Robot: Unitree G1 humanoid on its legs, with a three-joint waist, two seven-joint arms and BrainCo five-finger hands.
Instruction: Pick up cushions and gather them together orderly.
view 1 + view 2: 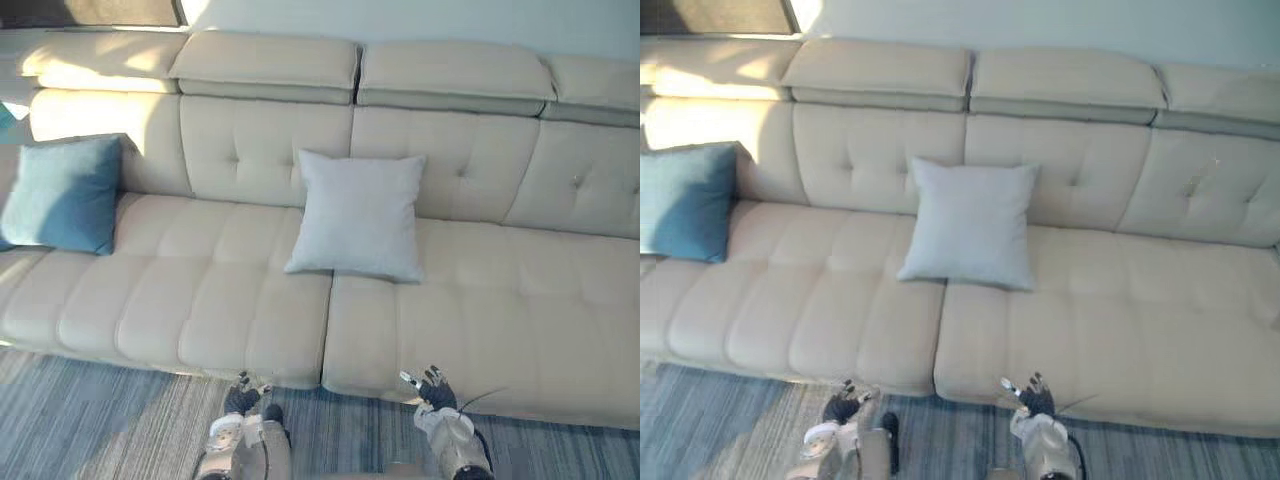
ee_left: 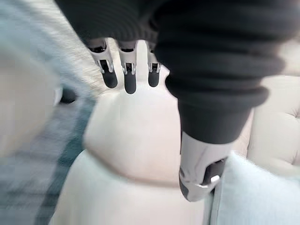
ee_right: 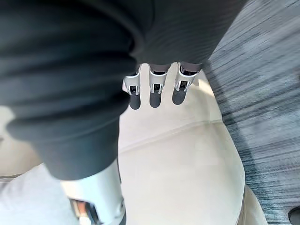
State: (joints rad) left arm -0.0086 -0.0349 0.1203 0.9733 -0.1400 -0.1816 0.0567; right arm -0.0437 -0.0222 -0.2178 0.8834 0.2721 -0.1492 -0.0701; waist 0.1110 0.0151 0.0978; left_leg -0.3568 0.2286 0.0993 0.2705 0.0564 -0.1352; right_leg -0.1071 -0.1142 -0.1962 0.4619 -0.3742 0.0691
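Note:
A pale grey cushion [image 1: 360, 213] leans upright against the backrest in the middle of a long beige sofa [image 1: 200, 290]. A blue cushion [image 1: 62, 194] leans at the sofa's left end. Both hands hover low in front of the sofa's front edge, well short of either cushion. My left hand [image 1: 243, 398] is open with straight fingers [image 2: 129, 75], holding nothing. My right hand [image 1: 434, 388] is open too, its fingers [image 3: 154, 91] straight over the seat edge. A corner of the grey cushion [image 3: 28, 201] shows in the right wrist view.
A striped blue-grey carpet [image 1: 90, 420] lies in front of the sofa. The seat to the right of the grey cushion [image 1: 530, 300] is bare. The sofa's backrest and headrests [image 1: 450, 75] stand against the wall.

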